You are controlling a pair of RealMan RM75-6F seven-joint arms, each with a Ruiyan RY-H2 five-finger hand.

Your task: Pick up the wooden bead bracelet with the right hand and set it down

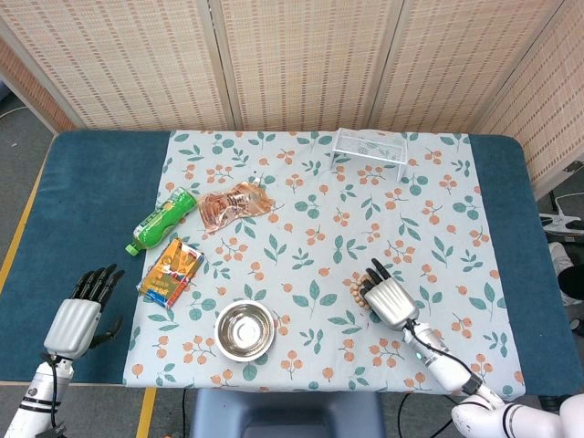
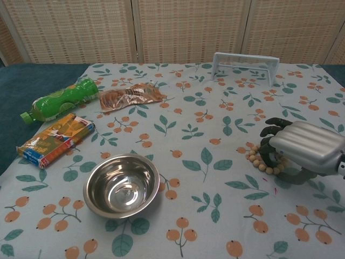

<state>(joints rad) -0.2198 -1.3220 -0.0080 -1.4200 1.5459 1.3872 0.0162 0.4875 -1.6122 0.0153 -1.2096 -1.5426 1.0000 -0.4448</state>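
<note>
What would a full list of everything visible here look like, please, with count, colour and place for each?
wooden bead bracelet: one, tan, right side of cloth, partly under right hand
steel bowl: one, silver, front centre
green bottle: one, lying at left
snack pack: one, orange, beside bottle
clear packet: one, brownish, behind bowl
wire rack: one, white, far side
floral tablecloth: one, pale, over blue table
left hand: open, at left edge
right hand: over the bracelet

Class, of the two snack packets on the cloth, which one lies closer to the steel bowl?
The orange packet with printed pictures, just left of the steel bowl; the shiny brownish packet lies farther back, to the right of the green bottle.
</note>
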